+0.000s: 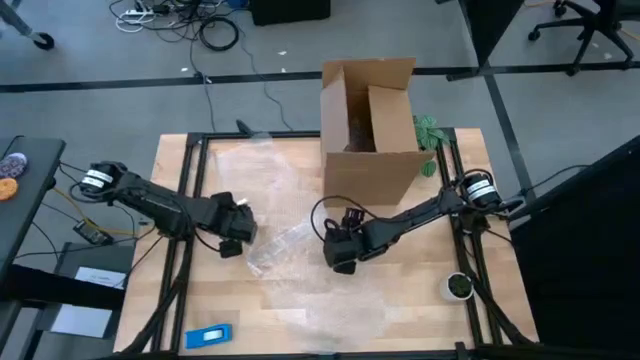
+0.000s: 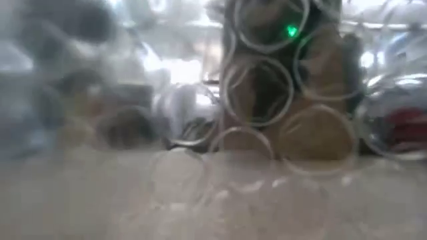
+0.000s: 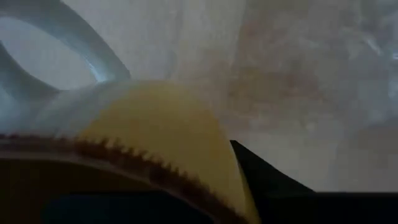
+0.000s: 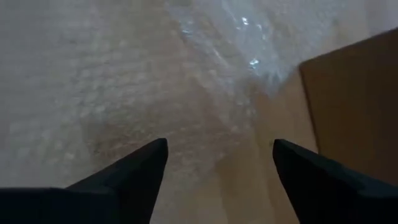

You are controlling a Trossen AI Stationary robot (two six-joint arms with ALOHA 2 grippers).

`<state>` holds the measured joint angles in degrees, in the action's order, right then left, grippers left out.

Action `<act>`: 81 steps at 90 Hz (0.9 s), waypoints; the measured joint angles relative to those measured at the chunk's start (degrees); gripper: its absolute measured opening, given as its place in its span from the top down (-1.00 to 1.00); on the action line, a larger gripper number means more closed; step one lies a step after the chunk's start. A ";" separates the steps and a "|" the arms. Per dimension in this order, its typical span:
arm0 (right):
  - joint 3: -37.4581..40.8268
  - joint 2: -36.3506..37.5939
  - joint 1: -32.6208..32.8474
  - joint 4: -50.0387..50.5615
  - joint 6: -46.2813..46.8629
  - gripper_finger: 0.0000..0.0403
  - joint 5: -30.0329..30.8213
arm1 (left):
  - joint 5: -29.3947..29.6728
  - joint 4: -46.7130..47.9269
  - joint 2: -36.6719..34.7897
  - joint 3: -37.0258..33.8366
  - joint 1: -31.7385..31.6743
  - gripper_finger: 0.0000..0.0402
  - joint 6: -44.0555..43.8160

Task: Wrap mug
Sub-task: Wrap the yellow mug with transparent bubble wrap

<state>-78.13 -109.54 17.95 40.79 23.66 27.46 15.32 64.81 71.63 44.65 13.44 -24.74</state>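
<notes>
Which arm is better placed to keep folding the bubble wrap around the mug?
Probably the right. The right pincer is open and empty just above the bubble wrap, free to grab it. The left pincer already presses against something yellowish with a pale handle, likely the mug.

Two dark arms here, both built of black jointed segments. Each shoulder end carries a white band striped with black, and thin black cables loop off both arms. The left gripper [image 1: 232, 232] shows a small pale patch on top. The right gripper [image 4: 219, 163] ends in two flat, pointed, matte black fingers [image 4: 134, 171].
</notes>
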 joint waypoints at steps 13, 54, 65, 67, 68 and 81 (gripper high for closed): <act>1.00 0.06 1.03 -4.15 1.47 -0.36 -0.19 | -4.53 6.92 -0.02 8.38 0.13 0.94 0.09; 10.76 0.04 5.40 -21.97 8.60 -0.35 -4.93 | -10.55 -16.21 15.03 17.50 -0.63 0.94 10.37; 11.60 0.04 7.16 -22.63 9.34 -0.36 -4.47 | -14.60 -12.19 21.23 22.08 -0.67 0.94 12.31; 11.79 0.04 7.20 -22.93 9.34 -0.37 -4.28 | -14.83 -12.19 22.03 22.89 -0.68 0.94 12.85; 11.91 0.04 7.19 -23.13 9.33 -0.37 -4.23 | -14.92 -12.28 22.46 23.23 -0.68 0.94 13.13; 13.17 0.04 6.69 -26.87 10.75 -0.42 -4.10 | -13.36 -10.69 27.98 26.69 -0.84 0.94 16.16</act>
<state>-64.96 -109.49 24.63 13.92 34.40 23.35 1.96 54.12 99.61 71.34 12.59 -8.59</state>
